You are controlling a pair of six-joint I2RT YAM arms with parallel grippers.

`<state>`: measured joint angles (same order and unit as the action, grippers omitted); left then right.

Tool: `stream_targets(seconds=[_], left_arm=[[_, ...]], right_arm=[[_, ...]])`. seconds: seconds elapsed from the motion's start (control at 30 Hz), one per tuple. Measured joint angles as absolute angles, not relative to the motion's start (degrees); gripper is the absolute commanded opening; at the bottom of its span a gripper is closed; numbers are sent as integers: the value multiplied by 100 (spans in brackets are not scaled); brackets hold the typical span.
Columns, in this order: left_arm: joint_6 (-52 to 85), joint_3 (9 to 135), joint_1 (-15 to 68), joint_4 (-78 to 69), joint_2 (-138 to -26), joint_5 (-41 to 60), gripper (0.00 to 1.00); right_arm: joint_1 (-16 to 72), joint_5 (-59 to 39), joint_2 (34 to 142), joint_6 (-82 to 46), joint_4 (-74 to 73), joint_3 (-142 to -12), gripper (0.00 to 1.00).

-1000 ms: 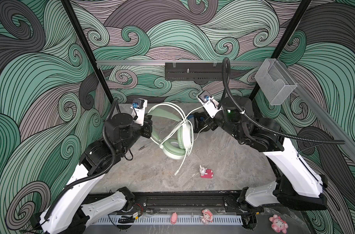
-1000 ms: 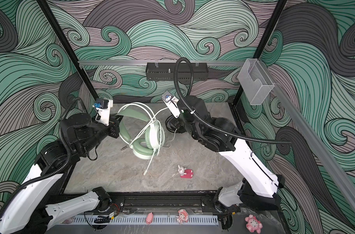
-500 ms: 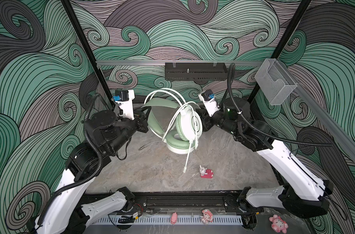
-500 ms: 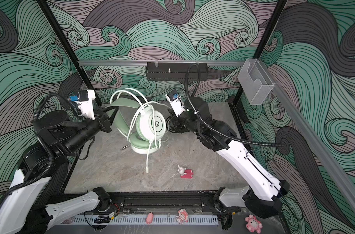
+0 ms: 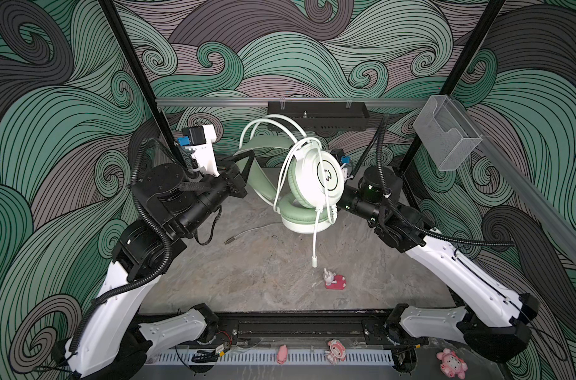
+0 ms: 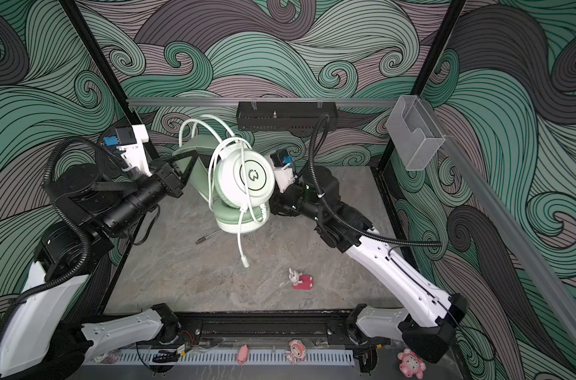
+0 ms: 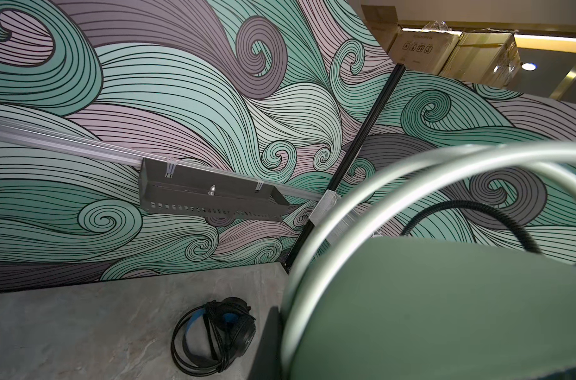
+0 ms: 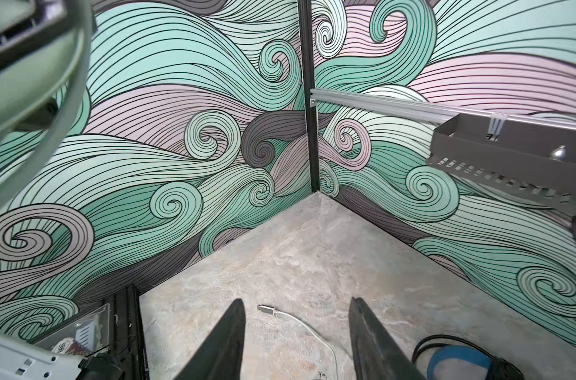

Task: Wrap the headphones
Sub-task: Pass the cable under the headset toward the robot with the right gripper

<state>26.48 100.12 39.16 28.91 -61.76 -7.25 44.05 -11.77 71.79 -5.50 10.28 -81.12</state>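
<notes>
1. With its jaws clamped shut on the padded green band, the left tool (image 5: 250,158) holds the pale mint-green over-ear headset (image 5: 313,177) in the air above the grey marbled table (image 5: 263,269), with the ear cups hanging below the band.
2. In the right wrist view the right tool (image 8: 296,301) has its jaws apart with nothing between them.
3. The whitish cable (image 5: 314,237) is looped over the cups. Its loose tail drops almost straight down, well clear of the table. The right tool sits just behind the cups, so the tail lies toward the camera side of it, with its long axis vertical. The right arm is nearer and free, so I judge the next catch falls to it.
4. A second strand trails off to a silver plug (image 8: 267,309) lying on the table ahead of the right tool.
5. Both top views hide the right tool behind the white cup; only its wrist view shows the jaws open. The left wrist view shows the black over-ear headset (image 7: 214,339) resting on the table, its cable apparently already wound round it.
</notes>
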Motion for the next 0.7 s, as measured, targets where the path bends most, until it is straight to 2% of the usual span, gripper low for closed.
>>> stream_targets(seconds=[0.1, 0.2, 0.7], left_arm=[[2692, 10206, 3916, 2856, -6294, -681, 0], [2735, 10331, 3916, 2825, -6331, -676, 0], [2989, 10407, 3916, 2650, -6429, -659, 0]], right_arm=[[4311, -1417, 7238, -930, 696, -7758, 67], [4230, -1616, 7404, -1229, 408, -7590, 66], [4075, -2290, 8165, -2073, -582, -6967, 24]])
